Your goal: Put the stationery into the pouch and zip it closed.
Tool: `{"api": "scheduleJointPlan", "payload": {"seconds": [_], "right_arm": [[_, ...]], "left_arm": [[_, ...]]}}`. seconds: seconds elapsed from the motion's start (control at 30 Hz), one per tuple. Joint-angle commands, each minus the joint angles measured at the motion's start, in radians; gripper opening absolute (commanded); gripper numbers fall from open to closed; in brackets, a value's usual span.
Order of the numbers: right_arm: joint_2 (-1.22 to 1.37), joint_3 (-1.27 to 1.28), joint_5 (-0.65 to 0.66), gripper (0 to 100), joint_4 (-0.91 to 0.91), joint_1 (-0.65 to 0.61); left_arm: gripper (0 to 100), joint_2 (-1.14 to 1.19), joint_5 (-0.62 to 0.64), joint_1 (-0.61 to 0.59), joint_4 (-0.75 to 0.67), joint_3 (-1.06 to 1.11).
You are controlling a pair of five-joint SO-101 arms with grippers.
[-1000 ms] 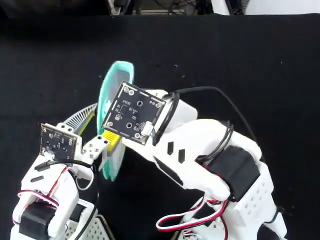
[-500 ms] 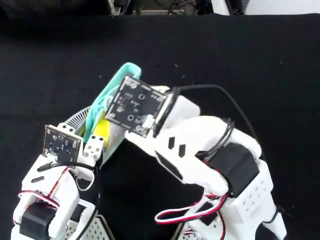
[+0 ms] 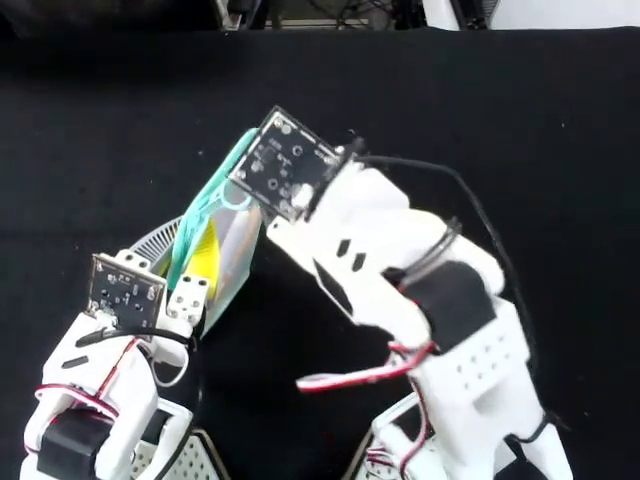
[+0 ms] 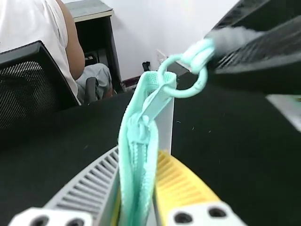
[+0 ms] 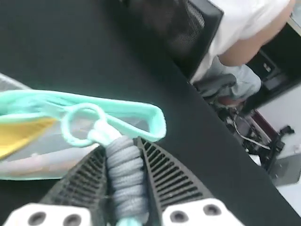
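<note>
We find the pouch [image 3: 238,245] glossy clear plastic with woven edging; its pull cord [image 5: 123,165] roughly braided; the table [image 3: 480,110] matt.

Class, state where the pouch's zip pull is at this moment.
In the right wrist view the zip pull's grey cord is pinched by the right gripper, near the pouch end farthest from the left gripper.
</note>
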Motion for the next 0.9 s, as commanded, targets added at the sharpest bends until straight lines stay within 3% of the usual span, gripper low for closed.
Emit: {"api": "scheduleJointPlan", "payload": {"seconds": [0.0, 0.43, 0.87], "right_arm": [[-0.03, 0.045, -0.003, 1.2, -0.121, 0.092], [-0.024, 0.223, -0.003, 1.2, -0.353, 0.255], [-0.021, 0.226, 0.0, 1.2, -0.354, 0.267]], "left_arm": [[3, 0.003, -0.006, -0.01, 0.06, -0.031], [3, -0.181, -0.009, -0.013, 0.107, 0.001], [3, -0.201, -0.008, -0.012, 0.084, 0.071]]}}
